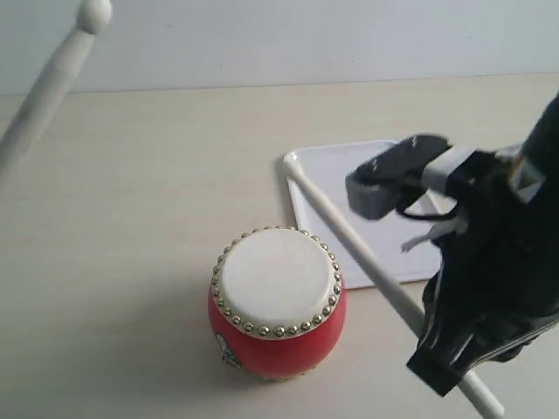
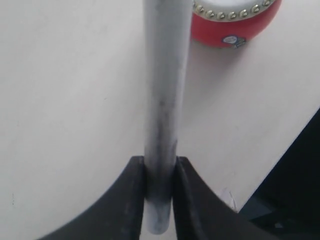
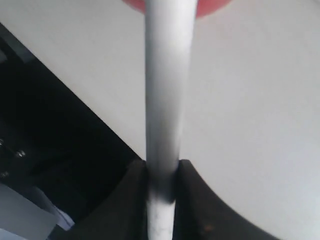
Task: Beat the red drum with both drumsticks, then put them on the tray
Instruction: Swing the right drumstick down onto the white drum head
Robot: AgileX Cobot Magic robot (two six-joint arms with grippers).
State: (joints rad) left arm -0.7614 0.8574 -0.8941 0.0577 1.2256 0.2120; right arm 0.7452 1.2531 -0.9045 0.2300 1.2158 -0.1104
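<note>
The red drum (image 1: 276, 305), with a cream skin ringed by brass studs, stands on the table's middle. My right gripper (image 1: 442, 360) is shut on a pale drumstick (image 1: 349, 236). That stick slants past the drum's right side, and its tip lies at the far-left corner of the white tray (image 1: 336, 175). The other drumstick (image 1: 48, 87) rises at the far left with its round tip high, its gripper out of the exterior view. In the left wrist view my left gripper (image 2: 160, 172) clamps that drumstick (image 2: 165, 90), with the drum (image 2: 235, 22) beyond. The right wrist view shows the right gripper (image 3: 162, 172) shut on its drumstick (image 3: 167, 85).
The tray sits behind and to the right of the drum. A grey camera block (image 1: 389, 183) on my right arm hangs over it. The table's edge and a dark drop (image 2: 295, 195) show near the left gripper, and another dark drop (image 3: 50, 150) shows beside the right one.
</note>
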